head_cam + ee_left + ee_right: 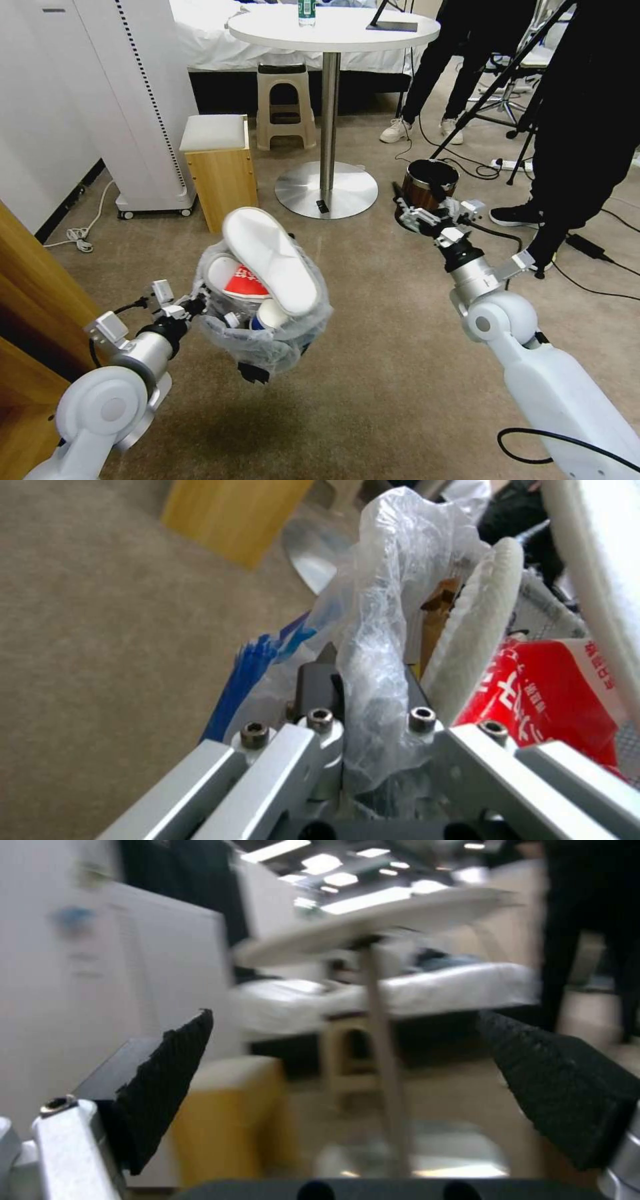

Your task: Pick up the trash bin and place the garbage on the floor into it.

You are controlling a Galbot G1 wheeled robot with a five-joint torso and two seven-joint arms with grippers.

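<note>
The trash bin (270,350), lined with a crinkly clear bag (393,580), hangs tilted above the beige floor (387,387). My left gripper (200,305) is shut on its rim and bag; the left wrist view shows the left gripper (363,680) clamping the plastic. Garbage fills the bin: a white slipper (270,257) lies across the top, with a red wrapper (245,283) and a blue-white cup (267,321) under it. The slipper (480,625) and red wrapper (547,690) also appear close up. My right gripper (420,203) is raised to the right, open and holding nothing, its black pads (167,1075) wide apart.
A brown wood-grain bin (430,183) stands just beyond my right gripper. A round pedestal table (333,30) with a steel base (327,190), a plastic stool (285,107) and a wooden cube seat (220,167) stand ahead. People's legs, a tripod and cables are at the right.
</note>
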